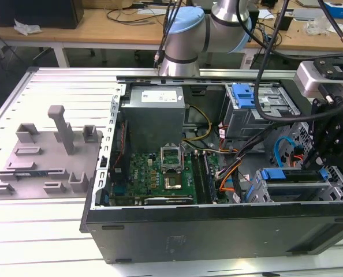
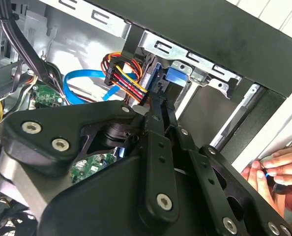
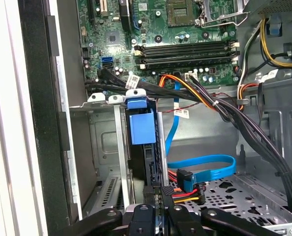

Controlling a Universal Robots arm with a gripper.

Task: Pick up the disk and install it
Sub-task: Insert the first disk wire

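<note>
One disk [image 3: 151,162] upright in drive cage [image 3: 104,142] slot inside computer case [image 1: 217,231]; claw [image 3: 160,201] apparently clamped on its edge.

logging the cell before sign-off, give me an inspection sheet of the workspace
surface: slatted metal table, bearing the open computer case
job's things: the disk stands on edge in a drive cage slot
clutter: grey fixture plate beside the case, on the exterior view's left
grippers: tool at the disk's exposed edge
cables: blue data cable and coloured power leads lie loose beside the cage
surroundings: a person's hands by the table's edge, beyond the case; wooden benches behind
</note>
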